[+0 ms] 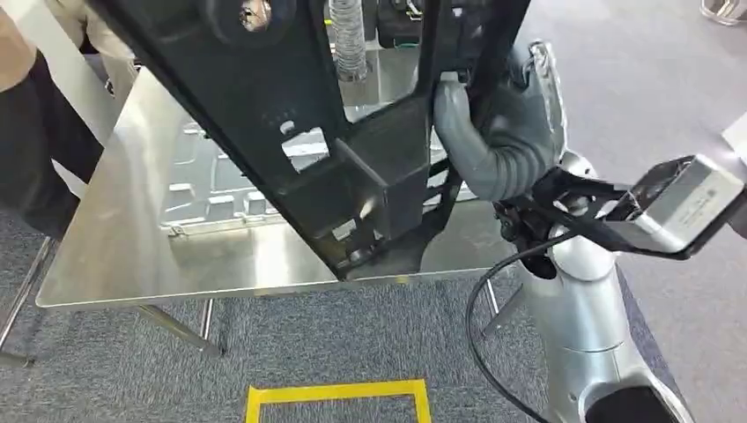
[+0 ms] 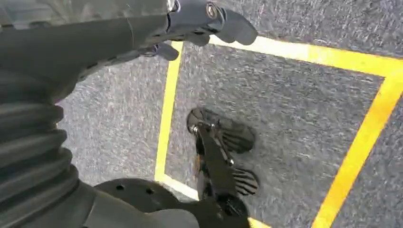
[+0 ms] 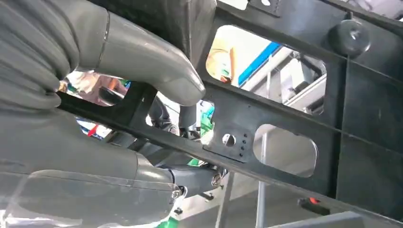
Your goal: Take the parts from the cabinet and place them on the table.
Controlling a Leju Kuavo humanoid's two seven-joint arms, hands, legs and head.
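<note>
A large black frame part [image 1: 308,132] with cut-out windows slants across the head view above the shiny metal table [image 1: 114,238]. Its lower end hangs close over the table's front edge; I cannot tell whether it touches. My right hand [image 1: 493,132] grips one bar of the frame from the right side. In the right wrist view the grey thumb [image 3: 142,61] presses on a bar of the black part [image 3: 285,118]. My left hand [image 2: 199,19] hangs over the carpeted floor with its fingers apart and nothing in it.
A silvery stamped sheet part [image 1: 220,185] lies on the table behind the black frame. A person [image 1: 35,132] in dark clothing stands at the table's left end. A yellow tape square [image 1: 339,392] marks the grey carpet in front of the table.
</note>
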